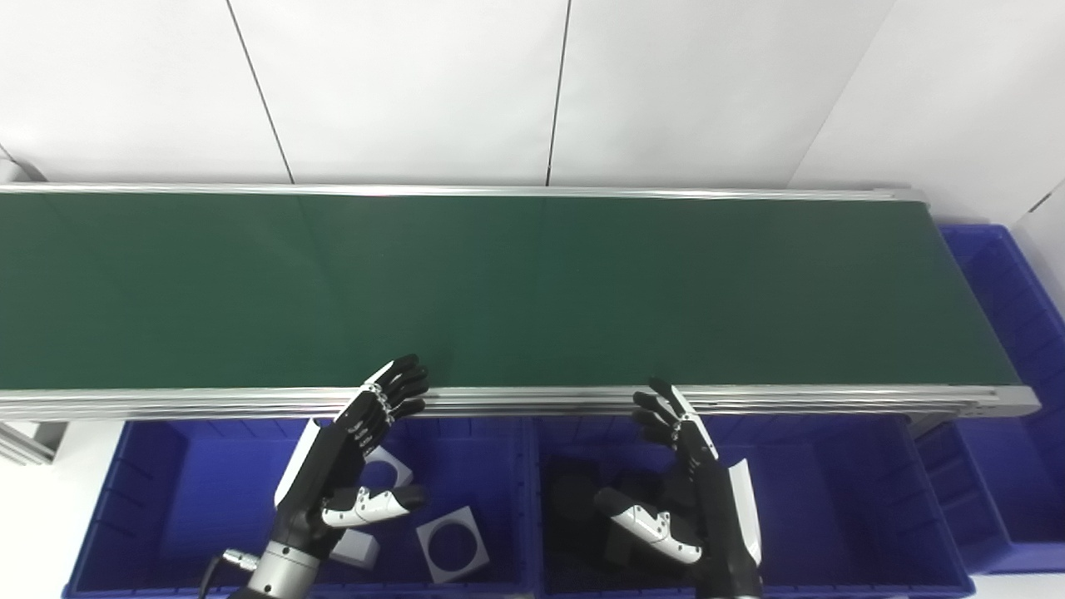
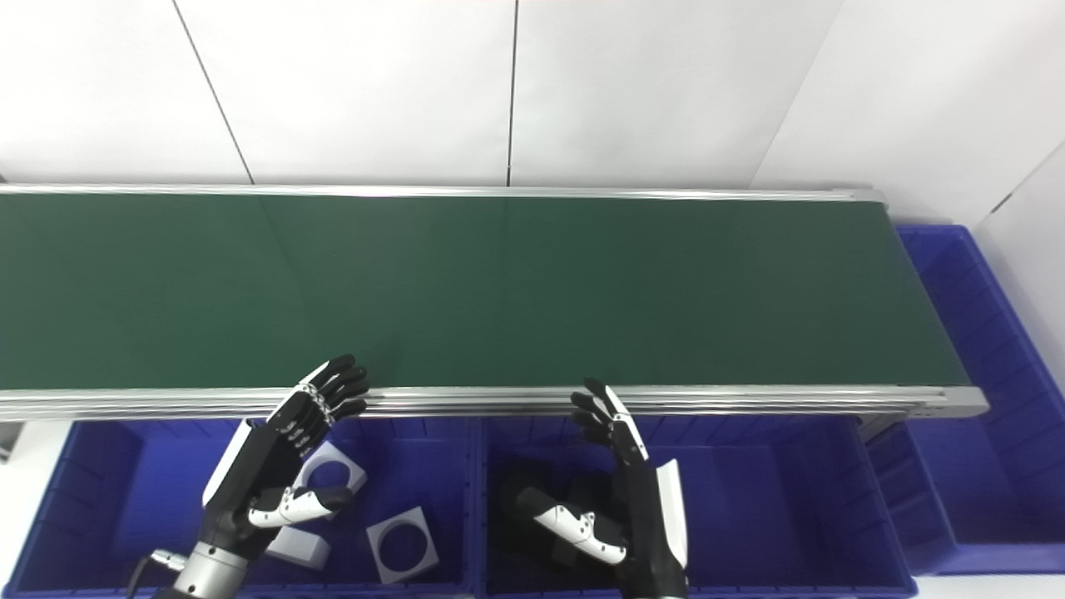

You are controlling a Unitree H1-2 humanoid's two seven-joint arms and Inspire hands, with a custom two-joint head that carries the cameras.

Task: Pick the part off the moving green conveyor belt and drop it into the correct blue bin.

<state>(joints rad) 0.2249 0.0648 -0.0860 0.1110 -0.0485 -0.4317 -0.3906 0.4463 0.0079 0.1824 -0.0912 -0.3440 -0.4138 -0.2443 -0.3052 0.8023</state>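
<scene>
Both hands were raised and empty, fingers spread and thumbs turned inward; the left hand hung over the left bin with its fingertips reaching the belt's near rail; the right hand hung over the middle bin, its fingertips at that same rail; neither touched anything that could be seen.

Under the left hand, the left bin held white square parts, at least one with a round hole; the middle bin held dark parts, hard to make out against the shadow and the right hand; a third bin stood past the belt's right end and looked bare in the part that showed.

Beyond the rail, the belt ran left to right across the whole view, and no part lay on it anywhere in sight; so the task's part was not in view, and its long axis and its side could not be told.

Judged from this, the coming move turned on where a part would enter: the hands stood about evenly either side of the belt's near-edge middle, so a part near the left end would fall to the left hand and one toward the right end to the right; either would reach forward over the rail.

Farthest back stood the far rail and the white wall panels.
</scene>
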